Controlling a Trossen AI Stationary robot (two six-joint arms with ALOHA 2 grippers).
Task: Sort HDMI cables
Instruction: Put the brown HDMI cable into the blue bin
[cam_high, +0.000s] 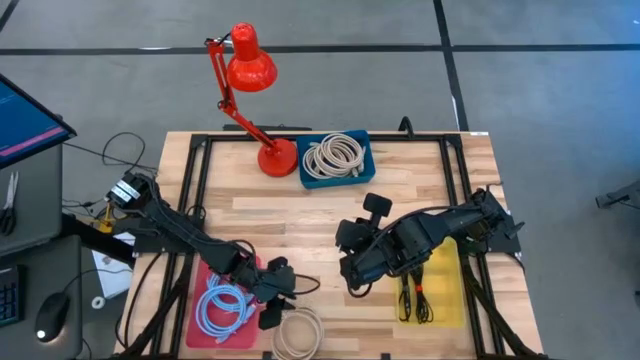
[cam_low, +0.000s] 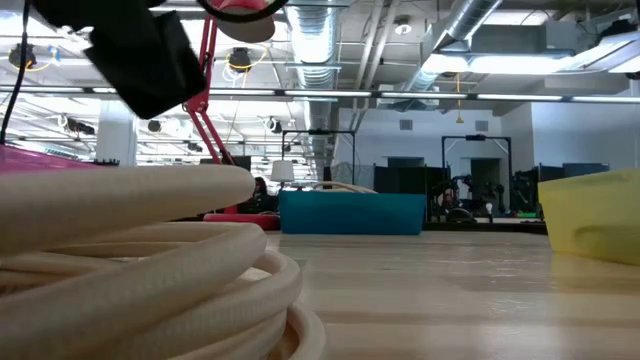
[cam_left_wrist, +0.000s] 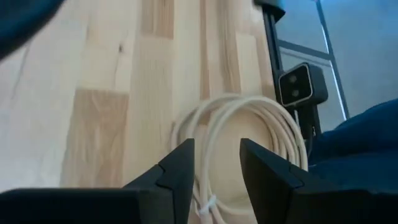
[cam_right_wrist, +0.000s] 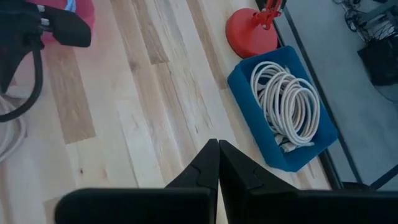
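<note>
Left wrist view | beige coil (cam_left_wrist: 249, 143) between left tool (cam_left_wrist: 217, 165) fingers; table-edge

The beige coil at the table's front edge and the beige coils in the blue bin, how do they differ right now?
The loose beige coil lies bare on the wooden table, while the binned beige coils sit inside the blue bin. The loose one is a single coil; the bin holds several stacked together. The left gripper hangs over the loose coil with its fingers apart; no gripper is near the binned ones. Both are round beige-white loops.
</note>
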